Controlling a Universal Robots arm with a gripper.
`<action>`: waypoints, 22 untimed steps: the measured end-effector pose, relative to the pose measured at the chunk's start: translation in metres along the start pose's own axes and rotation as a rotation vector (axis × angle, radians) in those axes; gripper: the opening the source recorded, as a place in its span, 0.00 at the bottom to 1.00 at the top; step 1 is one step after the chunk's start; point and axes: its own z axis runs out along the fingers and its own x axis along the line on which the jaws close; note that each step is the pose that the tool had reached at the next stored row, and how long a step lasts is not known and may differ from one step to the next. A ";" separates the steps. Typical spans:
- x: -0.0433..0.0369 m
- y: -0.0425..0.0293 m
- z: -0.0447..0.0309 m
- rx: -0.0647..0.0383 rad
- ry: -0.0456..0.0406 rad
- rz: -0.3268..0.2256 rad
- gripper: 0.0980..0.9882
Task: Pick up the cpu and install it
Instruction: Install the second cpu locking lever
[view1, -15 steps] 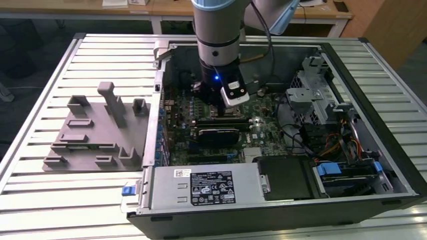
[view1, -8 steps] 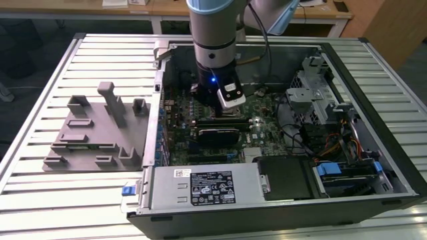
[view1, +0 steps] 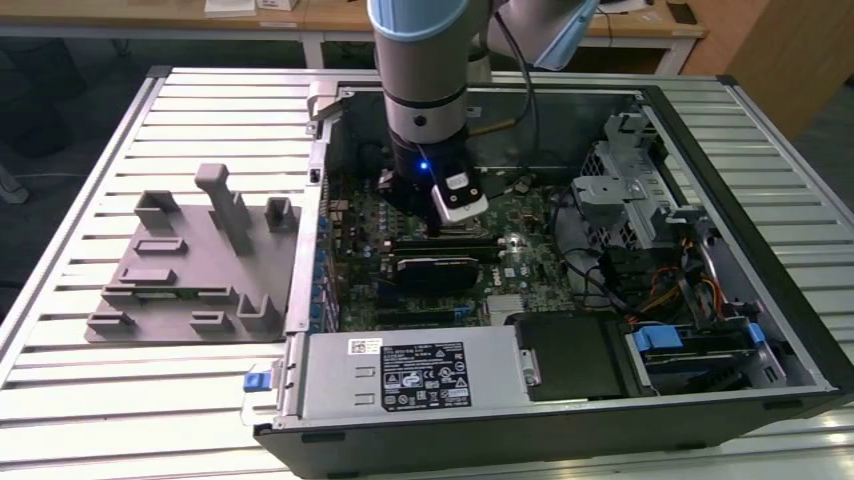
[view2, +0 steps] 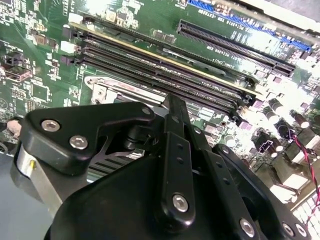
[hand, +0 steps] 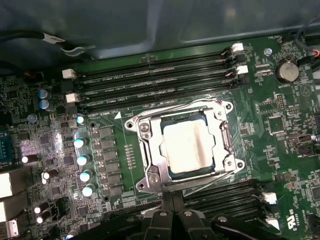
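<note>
The cpu (hand: 187, 145), a small silver-grey square chip, lies flat inside the black socket with its metal frame (hand: 150, 150) on the green motherboard. My gripper (hand: 173, 202) hovers just beside the socket, over the memory slots (hand: 220, 192), fingers together and holding nothing. In the exterior view the gripper (view1: 445, 232) hangs low inside the open computer case (view1: 747, 200), above the middle of the board. The second wrist view shows the gripper's black linkage (view2: 175, 150) over the memory slots (view2: 165, 75).
A grey tray (view1: 187, 265) with upright holders stands on the slatted table at the exterior view's left. Inside the case are the power supply (view1: 414, 372), a drive cage (view1: 641, 185) and bundled cables (view1: 667, 290) at the exterior view's right.
</note>
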 end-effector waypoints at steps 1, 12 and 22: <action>0.0004 -0.0004 0.0005 -0.002 0.0004 0.000 0.01; 0.0049 -0.0113 0.0053 -0.041 0.0083 0.001 0.01; 0.0118 -0.0194 0.0068 -0.118 0.0243 0.005 0.01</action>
